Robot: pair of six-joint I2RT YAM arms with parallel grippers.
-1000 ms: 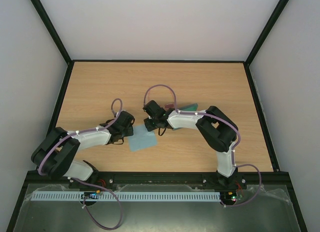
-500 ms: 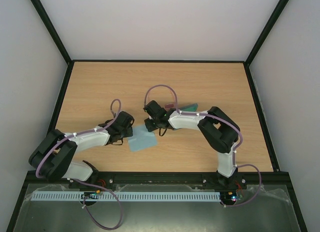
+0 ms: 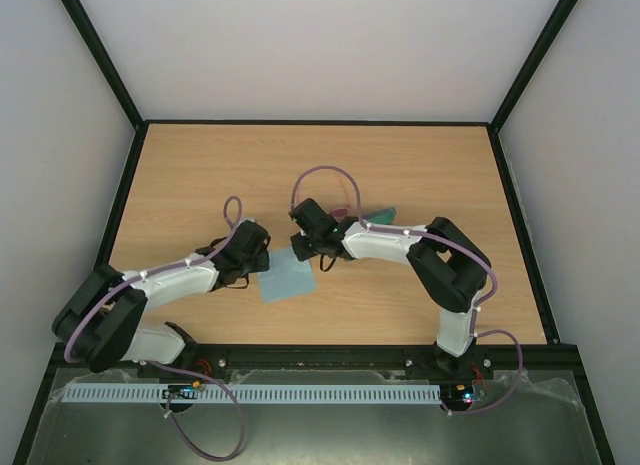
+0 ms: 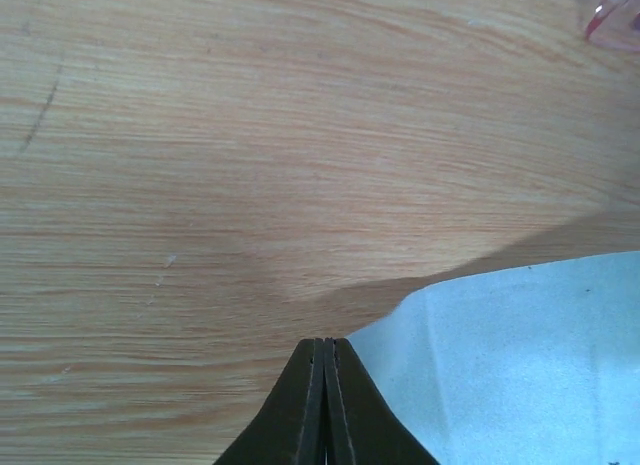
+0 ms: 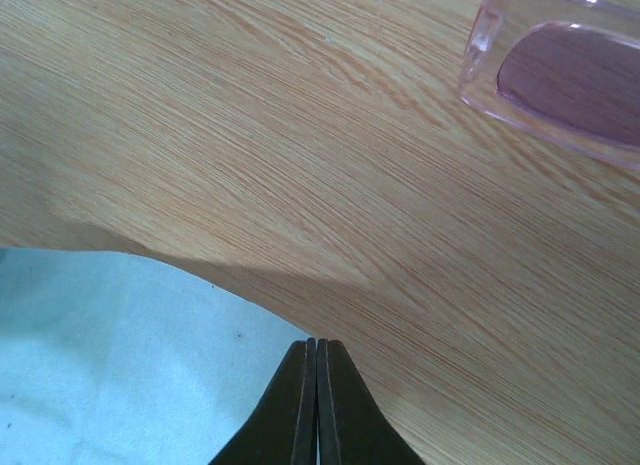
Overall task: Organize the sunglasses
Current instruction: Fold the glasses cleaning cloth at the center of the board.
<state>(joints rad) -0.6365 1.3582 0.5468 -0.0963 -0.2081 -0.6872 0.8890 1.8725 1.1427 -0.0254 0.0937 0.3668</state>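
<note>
The sunglasses [image 5: 570, 77], with a clear pink frame and purple lens, lie on the table at the top right of the right wrist view; a corner of them [image 4: 612, 15] shows in the left wrist view, and from above they [image 3: 343, 214] are mostly hidden behind the right arm. A light-blue cloth [image 3: 285, 280] lies between both grippers. My left gripper [image 4: 325, 341] is shut, pinching the cloth's corner [image 4: 520, 365]. My right gripper [image 5: 317, 341] is shut on another edge of the cloth [image 5: 110, 355]. The cloth's edges are raised and cast shadows on the wood.
A teal-green case [image 3: 384, 214] lies just behind the right forearm. The wooden table [image 3: 200, 175] is ringed by a black frame and white walls. A metal trough runs along the near edge by the arm bases.
The left arm has stretched out a little and the right arm's elbow has swung slightly right. Both grippers stay shut at the cloth, which has barely moved.
</note>
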